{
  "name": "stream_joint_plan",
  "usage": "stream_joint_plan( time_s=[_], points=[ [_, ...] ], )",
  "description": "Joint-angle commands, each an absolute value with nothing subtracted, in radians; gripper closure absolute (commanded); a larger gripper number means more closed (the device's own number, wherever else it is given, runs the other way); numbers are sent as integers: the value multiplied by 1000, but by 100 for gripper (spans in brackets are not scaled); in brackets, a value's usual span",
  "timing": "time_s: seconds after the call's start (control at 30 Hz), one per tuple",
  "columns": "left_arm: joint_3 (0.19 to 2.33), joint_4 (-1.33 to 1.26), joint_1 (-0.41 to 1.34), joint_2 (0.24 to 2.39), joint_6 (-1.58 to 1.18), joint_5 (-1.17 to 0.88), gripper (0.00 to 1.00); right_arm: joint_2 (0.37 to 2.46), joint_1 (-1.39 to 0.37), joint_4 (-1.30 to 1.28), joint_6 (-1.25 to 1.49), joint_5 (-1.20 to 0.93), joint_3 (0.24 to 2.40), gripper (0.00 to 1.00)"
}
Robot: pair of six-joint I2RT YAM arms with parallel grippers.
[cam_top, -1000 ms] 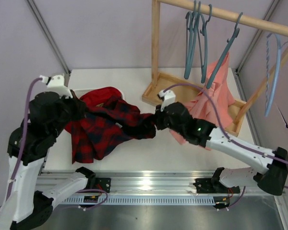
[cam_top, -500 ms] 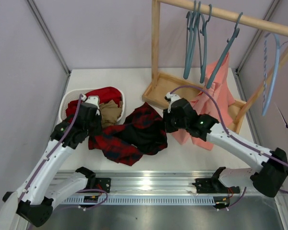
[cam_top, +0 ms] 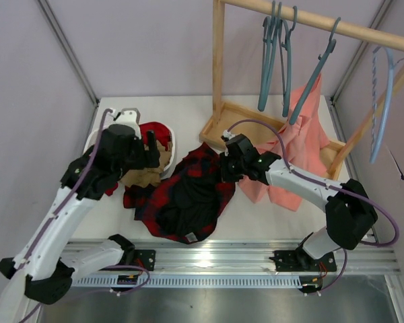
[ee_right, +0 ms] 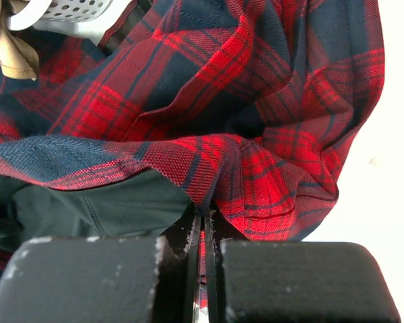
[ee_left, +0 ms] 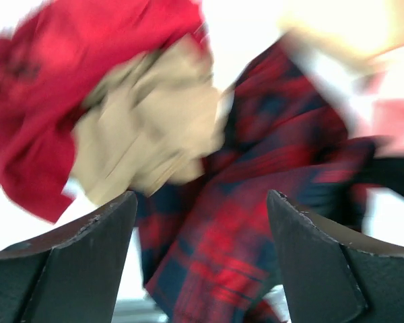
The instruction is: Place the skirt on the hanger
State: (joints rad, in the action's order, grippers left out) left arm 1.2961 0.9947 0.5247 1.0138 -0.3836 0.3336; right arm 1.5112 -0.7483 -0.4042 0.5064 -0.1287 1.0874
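The red-and-black plaid skirt (cam_top: 188,195) lies crumpled on the white table, its dark lining showing. My right gripper (cam_top: 225,169) is shut on a fold at its right edge; in the right wrist view the plaid cloth (ee_right: 256,101) is pinched between the shut jaws of that gripper (ee_right: 203,219). My left gripper (cam_top: 151,147) hovers open over the basket, apart from the skirt. In the left wrist view the gripper (ee_left: 202,202) has nothing between its fingers, and the skirt (ee_left: 256,222) lies blurred below. A slate-blue hanger (cam_top: 268,60) hangs on the wooden rail beside two alike.
A white basket (cam_top: 170,138) at the left holds a plain red garment (cam_top: 151,131) and a tan cloth (cam_top: 145,173). A salmon-pink garment (cam_top: 303,134) hangs from one hanger over the wooden rack base (cam_top: 219,128). A paler blue hanger (cam_top: 384,101) hangs at the far right.
My left gripper has let go of the skirt, opened wide and drawn back over the basket. The skirt has dropped and slumped onto the table. The right gripper has kept its hold.
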Motion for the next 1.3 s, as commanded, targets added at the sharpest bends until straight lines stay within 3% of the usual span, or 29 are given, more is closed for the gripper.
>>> stream_joint_plan(
  time_s=[0.0,0.13,0.17,0.4,0.67,1.03,1.27],
  points=[
    [1430,933,648,956,-365,257,17,1517,-742,-342,526,-160,1141,100],
    [1344,712,814,982,-390,57,20,1500,-742,-376,500,-133,1141,100],
    [1326,680,839,994,-396,32,24,1493,-741,-386,492,-127,1138,100],
    [1119,502,1003,1060,-443,34,43,1349,-742,-416,453,-106,1005,100],
    [728,71,1127,1054,-384,90,44,1181,-738,-358,472,-123,825,100],
    [608,-175,1204,1221,-196,201,47,1158,-733,-293,511,-133,779,100],
    [594,-196,1273,1247,-180,219,49,1164,-713,-276,522,-135,770,100]
  ],
)
